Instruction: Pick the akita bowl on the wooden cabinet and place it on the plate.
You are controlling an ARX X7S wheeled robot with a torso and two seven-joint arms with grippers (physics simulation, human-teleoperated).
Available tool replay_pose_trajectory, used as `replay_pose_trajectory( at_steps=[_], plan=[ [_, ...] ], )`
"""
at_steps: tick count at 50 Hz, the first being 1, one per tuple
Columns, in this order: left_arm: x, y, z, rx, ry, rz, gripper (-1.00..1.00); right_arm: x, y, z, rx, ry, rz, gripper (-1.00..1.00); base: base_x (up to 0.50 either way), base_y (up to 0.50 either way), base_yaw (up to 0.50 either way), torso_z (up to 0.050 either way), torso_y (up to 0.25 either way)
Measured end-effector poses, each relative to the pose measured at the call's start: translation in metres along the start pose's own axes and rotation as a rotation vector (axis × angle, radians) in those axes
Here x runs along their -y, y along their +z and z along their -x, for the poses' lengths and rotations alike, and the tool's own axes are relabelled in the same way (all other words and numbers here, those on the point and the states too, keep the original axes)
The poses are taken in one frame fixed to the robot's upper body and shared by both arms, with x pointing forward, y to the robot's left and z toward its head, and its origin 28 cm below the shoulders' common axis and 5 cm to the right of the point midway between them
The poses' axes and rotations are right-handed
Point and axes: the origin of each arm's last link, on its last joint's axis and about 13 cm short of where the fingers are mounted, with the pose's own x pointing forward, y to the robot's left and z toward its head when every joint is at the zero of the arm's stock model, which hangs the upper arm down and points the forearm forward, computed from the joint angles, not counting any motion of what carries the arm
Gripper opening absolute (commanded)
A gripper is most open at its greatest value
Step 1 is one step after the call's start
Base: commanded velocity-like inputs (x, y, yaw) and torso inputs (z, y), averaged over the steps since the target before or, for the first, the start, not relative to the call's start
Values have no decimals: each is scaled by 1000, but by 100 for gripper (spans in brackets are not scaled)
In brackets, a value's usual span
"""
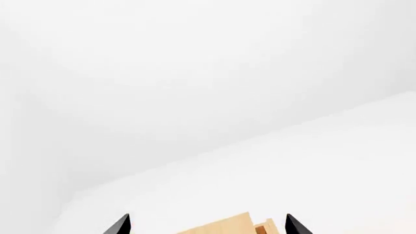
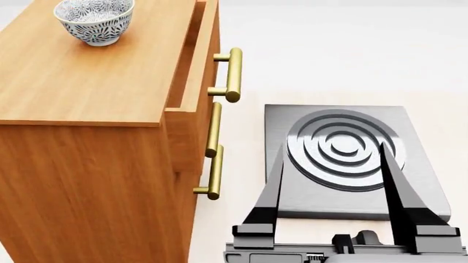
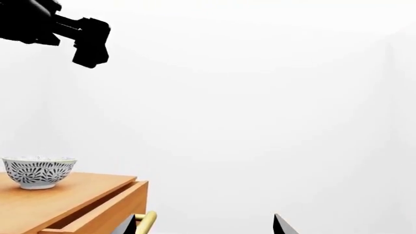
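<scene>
The akita bowl (image 2: 95,19), white with a dense dark leaf pattern, stands upright on the far left of the wooden cabinet's top (image 2: 80,82). The right wrist view shows the bowl (image 3: 39,171) on that cabinet (image 3: 78,195), well away from my right gripper (image 3: 204,223). In the head view my right gripper (image 2: 331,148) is open and empty, low beside the cabinet's drawer front and over a stove. My left gripper (image 1: 206,223) is open and empty, facing white background above a pale wooden corner (image 1: 221,225). The plate is out of view.
A dark grey square stove (image 2: 292,197) with a ringed burner lies on the floor right of the cabinet. Brass bar handles (image 2: 232,74) stick out from the slightly open top drawer and the drawers below, one handle (image 3: 148,222) close to a right fingertip. A black arm part (image 3: 85,41) hangs high over the cabinet.
</scene>
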Motion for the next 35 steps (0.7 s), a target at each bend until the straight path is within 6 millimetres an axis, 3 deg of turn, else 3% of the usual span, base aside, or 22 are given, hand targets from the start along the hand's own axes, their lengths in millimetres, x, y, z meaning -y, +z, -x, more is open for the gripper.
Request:
replay_pose_trajectory(
  at_steps=[19,35],
  plan=[
    [-7,-4,-4,-200,17,92,100,0,0,0,0,9,-10,100,0,0,0,0,1],
    [-25,-1,2,-270,179,224,100,1,-1,0,-1,8,-18,100,0,0,0,0,0]
  ],
)
